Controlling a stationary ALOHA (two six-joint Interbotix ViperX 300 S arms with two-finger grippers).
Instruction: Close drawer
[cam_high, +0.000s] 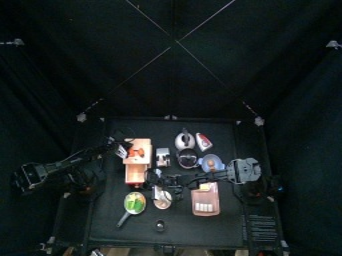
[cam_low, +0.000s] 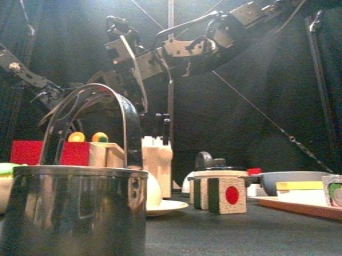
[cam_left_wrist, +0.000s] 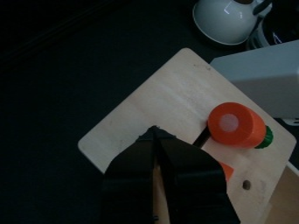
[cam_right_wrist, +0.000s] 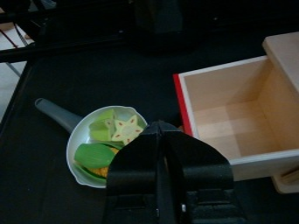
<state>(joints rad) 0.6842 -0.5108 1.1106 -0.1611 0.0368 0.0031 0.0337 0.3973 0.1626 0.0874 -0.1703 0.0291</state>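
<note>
the drawer (cam_high: 136, 172) sat at about nine o'clock from the table's (cam_high: 221, 225) middle in the top view, its orange-tan box pulled out of the unit. in the right wrist view the drawer (cam_right_wrist: 228, 109) stood open, with a bare wooden floor inside and a red front edge. just beside that red edge lay a grey frying pan (cam_right_wrist: 111, 140) with green pieces in it (one of them star-shaped). in the top view the pan (cam_high: 134, 203) lay at six o'clock from the drawer.

the right gripper (cam_right_wrist: 163, 127) hung above the gap between pan and drawer, its jaws all but pressed together and gripping nothing. the left gripper (cam_left_wrist: 156, 133) hung over a pale wooden board (cam_left_wrist: 163, 96) that carried an orange disc (cam_left_wrist: 236, 122). its jaws stood a narrow slit apart, with nothing between them.

in the front view a metal pot (cam_low: 74, 205) with a hoop handle filled the seven o'clock part of the picture.
</note>
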